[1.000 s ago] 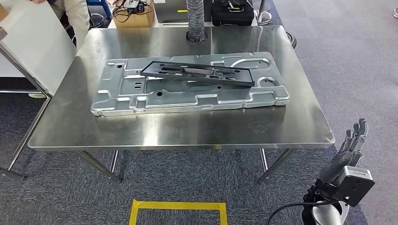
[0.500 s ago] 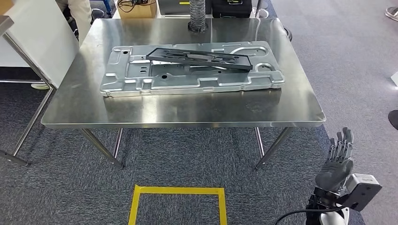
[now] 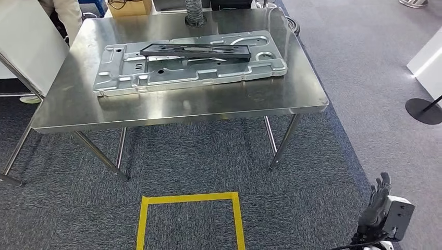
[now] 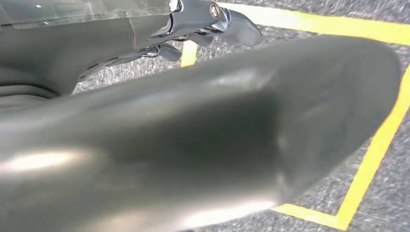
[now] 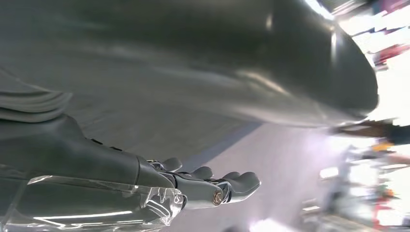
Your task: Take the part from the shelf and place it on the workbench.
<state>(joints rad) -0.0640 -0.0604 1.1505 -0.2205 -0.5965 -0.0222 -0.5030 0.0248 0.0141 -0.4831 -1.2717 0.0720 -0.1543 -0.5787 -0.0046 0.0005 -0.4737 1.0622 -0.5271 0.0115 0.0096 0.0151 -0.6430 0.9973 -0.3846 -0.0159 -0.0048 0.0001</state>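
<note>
Fingers of the left hand [image 4: 212, 26] lie loosely extended, holding nothing. Upper left of the head view, the black part [image 3: 195, 50] rests on the workbench [image 3: 172, 109]. Lower right, the right hand [image 3: 378, 203] hangs empty: walk steadily.

Yellow tape square [image 3: 188, 219] on the grey carpet [image 3: 323, 172], a cardboard box [image 3: 129, 6] off behind (cables on top), a white panel [image 3: 26, 41] leaning alongside, and a round black stand base [image 3: 423, 110].
</note>
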